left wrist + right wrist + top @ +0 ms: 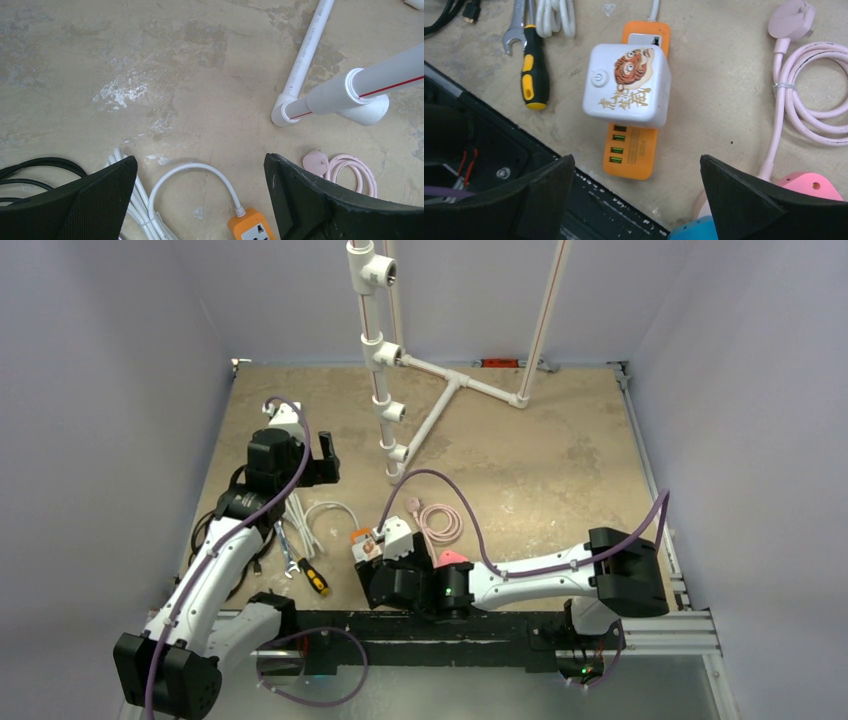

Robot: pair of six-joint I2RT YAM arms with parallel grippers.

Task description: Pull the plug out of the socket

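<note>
I have the right gripper (636,165) hanging over the near-middle of the table (560,440), fingers spread wide with nothing between them. Right under it lies the orange power strip (631,150), running near to far, four USB ports lit green at its near end. The plug, a white cube adapter (626,85) with a tiger sticker and a power symbol on top, sits seated on the strip's middle and covers most of it. No finger touches it.

Left of the strip lie a yellow-and-black screwdriver (534,75), an open-ended wrench (514,30) and a bundled white cord (556,17). To the right is a coiled pink cable (809,100) with a round pink head at its far end. A pink plastic piece (809,185) shows just beside my right finger.

The left gripper (200,170) is also wide open and holds nothing. It hovers farther back on the left, well apart from the plug. Its camera sees bare tabletop, the strip's far end with its white lead looping out, and the foot of the white PVC pipe frame (305,60), which stands at the far middle.
</note>
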